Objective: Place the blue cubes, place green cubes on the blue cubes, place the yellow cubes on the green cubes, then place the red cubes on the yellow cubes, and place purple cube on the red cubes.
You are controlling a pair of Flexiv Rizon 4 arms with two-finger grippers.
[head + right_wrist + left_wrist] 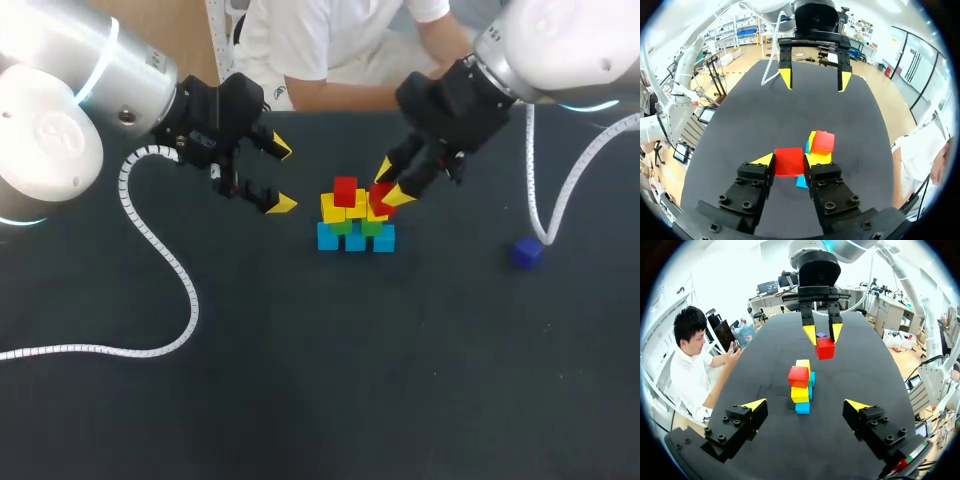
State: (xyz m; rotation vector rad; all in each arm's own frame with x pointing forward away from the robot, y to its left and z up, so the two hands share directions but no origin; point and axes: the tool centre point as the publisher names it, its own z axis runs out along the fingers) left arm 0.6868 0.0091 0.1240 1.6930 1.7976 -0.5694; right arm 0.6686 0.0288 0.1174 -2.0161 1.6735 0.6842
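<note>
While my right gripper grasps a red cube over the stack, half-hiding it in the right wrist view, my left gripper hangs released, empty.

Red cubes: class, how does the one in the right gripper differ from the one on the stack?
The held red cube is clamped between the right gripper's fingers; the stacked red cube touches no gripper. The held one hangs in air; the stacked one rests on yellow cubes. Both are red, alike in size.
</note>
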